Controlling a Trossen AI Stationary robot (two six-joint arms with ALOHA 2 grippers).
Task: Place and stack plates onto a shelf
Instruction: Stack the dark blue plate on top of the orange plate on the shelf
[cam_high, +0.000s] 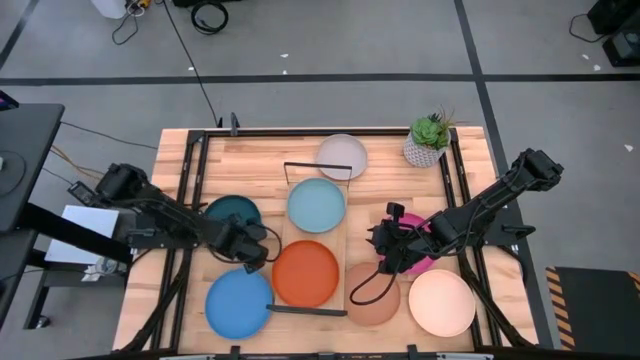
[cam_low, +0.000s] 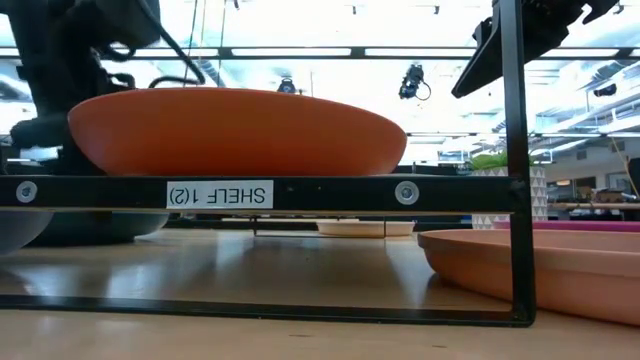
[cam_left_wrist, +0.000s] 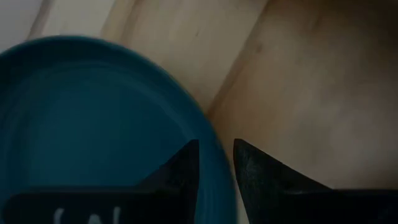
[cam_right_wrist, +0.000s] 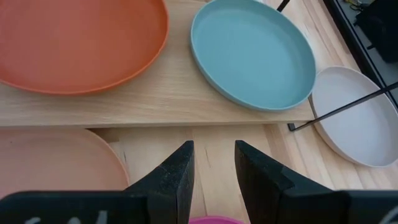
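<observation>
Left tool (cam_left_wrist: 216, 163) astride round matte dark teal plate (cam_left_wrist: 87, 118)

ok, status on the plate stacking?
Left tool at dark teal plate's rim, grip unclear. Right tool open, empty, above magenta plate. Orange plate, light blue plate on shelf. Cable looped over tan plate.
</observation>
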